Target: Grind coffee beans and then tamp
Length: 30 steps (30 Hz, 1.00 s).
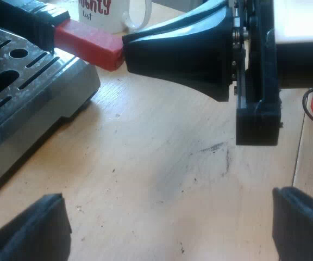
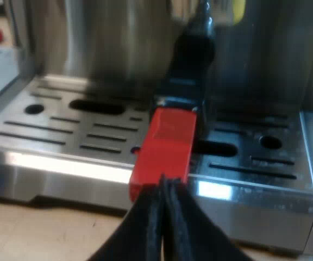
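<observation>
Table [image 1: 162, 179]: pale scuffed wood, seen beneath the left wrist.
Espresso machine [image 2: 64, 125]: its slotted metal drip tray is set on the table.
Holder handle [image 2: 164, 144]: dark, red-ended, held out over the tray from the machine's front.
Mug [image 1: 110, 13]: white, red-lettered, beyond the red end.
Left gripper [image 1: 167, 217]: fingers spread wide over bare table.
Right gripper [image 2: 163, 187]: fingers pressed together, tips at the red end.

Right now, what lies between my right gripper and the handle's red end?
Nothing: in the right wrist view, the right gripper sits right against the red end.
</observation>
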Motion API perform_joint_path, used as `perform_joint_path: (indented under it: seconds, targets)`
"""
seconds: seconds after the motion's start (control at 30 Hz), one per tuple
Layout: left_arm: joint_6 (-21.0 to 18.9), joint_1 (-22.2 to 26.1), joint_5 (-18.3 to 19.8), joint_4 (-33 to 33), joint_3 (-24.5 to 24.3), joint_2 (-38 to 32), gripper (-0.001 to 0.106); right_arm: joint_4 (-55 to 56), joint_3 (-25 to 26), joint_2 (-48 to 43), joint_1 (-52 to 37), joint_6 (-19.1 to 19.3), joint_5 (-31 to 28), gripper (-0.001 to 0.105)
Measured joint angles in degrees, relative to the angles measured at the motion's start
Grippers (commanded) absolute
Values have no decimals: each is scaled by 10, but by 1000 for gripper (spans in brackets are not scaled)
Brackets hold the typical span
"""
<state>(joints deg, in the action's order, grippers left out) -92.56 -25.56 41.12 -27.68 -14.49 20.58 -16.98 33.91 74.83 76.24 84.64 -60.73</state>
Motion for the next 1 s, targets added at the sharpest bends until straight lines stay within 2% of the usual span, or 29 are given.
perform_joint_path:
  seconds: [0.03,0.07,0.13,0.27,0.6,0.77,0.87,0.97,1.0]
  targets:
    - [0,0,0,0,0,0,78,-2,0,0,0,0,0,0]
    - [0,0,0,0,0,0,78,-19,-2,1,0,22,-1,0]
    - [0,0,0,0,0,0,78,-34,-3,4,0,41,-1,0]
    - [0,0,0,0,0,0,78,-38,-3,4,0,56,-4,0]
    - [0,0,3,4,0,0,78,-24,-3,4,0,60,-4,0]
    - [0,0,3,17,-1,0,78,1,-3,4,0,40,-17,0]
    - [0,0,3,22,-1,0,78,1,-3,4,0,41,-17,11]
    - [0,0,-5,26,-11,0,78,1,-3,4,2,39,-13,41]
    - [0,0,-6,24,-16,0,78,1,-3,4,2,39,-13,42]
